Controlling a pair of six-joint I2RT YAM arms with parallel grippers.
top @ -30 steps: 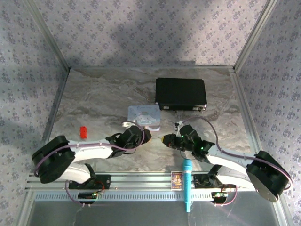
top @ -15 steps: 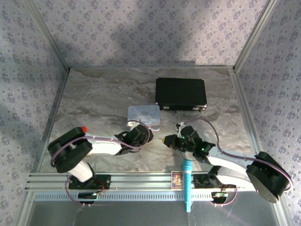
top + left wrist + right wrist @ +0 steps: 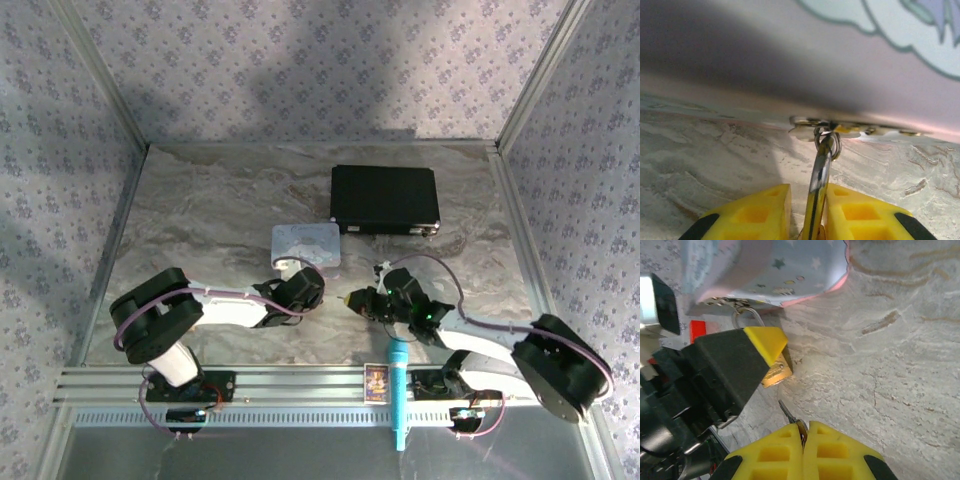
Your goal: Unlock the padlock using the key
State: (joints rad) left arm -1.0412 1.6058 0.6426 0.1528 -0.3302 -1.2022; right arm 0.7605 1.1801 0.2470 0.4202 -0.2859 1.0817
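While the right pincer [image 3: 805, 426] stays pinched shut on the key [image 3: 788, 413], whose tip pokes out toward 11 o'clock, the left pincer [image 3: 809, 189] has drawn in from wide to narrow. Its yellow pads [image 3: 765, 210] now sit on either side of the padlock [image 3: 777, 374]. The left arm's elbow has also swung in toward 1 o'clock in the top view.

The padlock hangs by its thin shackle at the latch on the 6 o'clock edge of the tin [image 3: 305, 243], with its brass body down by the tabletop [image 3: 220, 200]. I judge that the lock is now steadied. The key is near it but apart, and can next be lined up with the keyhole, which I cannot make out.

Counted from near to far: one blue marker [image 3: 398, 395], one small card [image 3: 376, 383], two pincers, one key, one padlock, one red object [image 3: 697, 331], one tin, and one black case [image 3: 385, 198] at the tin's 1 o'clock.
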